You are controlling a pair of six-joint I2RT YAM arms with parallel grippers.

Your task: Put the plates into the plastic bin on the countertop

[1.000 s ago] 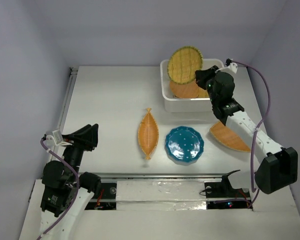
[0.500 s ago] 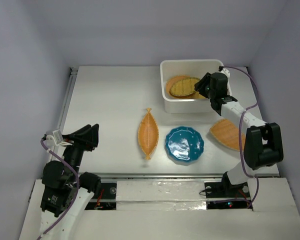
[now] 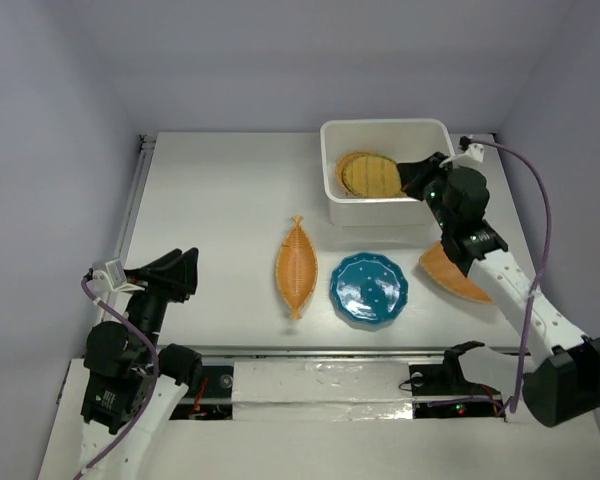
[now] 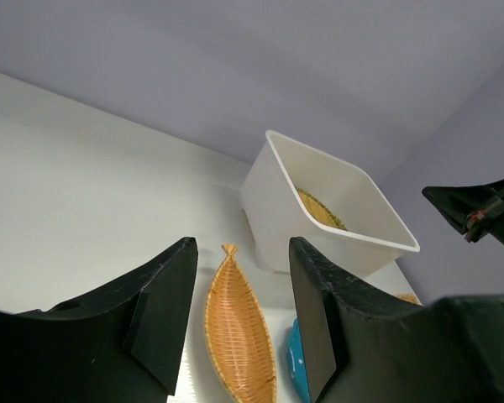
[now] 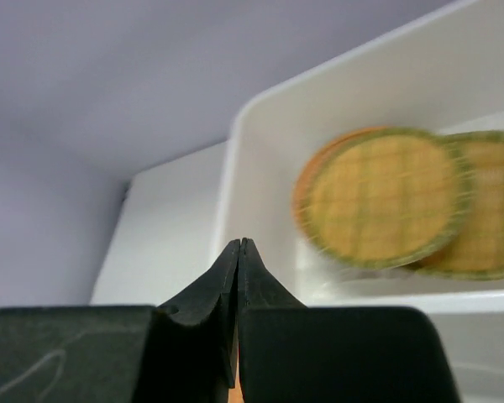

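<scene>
Left gripper [image 4: 239, 323]: fingers stood apart and empty; I had it parked well away from the plastic bin [image 3: 372, 212], down at the near corner of the countertop [image 3: 220, 200].
Right gripper [image 5: 238, 252]: fingertips pressed together with nothing between them, above the bin's front part.
Plates in bin: round woven plates [image 3: 370, 175] lay inside the bin; I could not tell how many from the overlap.
Plates outside bin: leaf-shaped plate [image 3: 297, 268] nearer me than the bin; teal plate [image 3: 369, 288] just right of that; fan-shaped plate [image 3: 450, 274] partly under my right arm.
Step in hand: I judged one drop finished and three plates still to fetch.
Next move: opening the right fingers and dropping to the teal plate's rim.
Surface: flat and white, with a metal rail [image 3: 132, 205] far left of the bin.
Room: plain pale violet walls behind the bin.
</scene>
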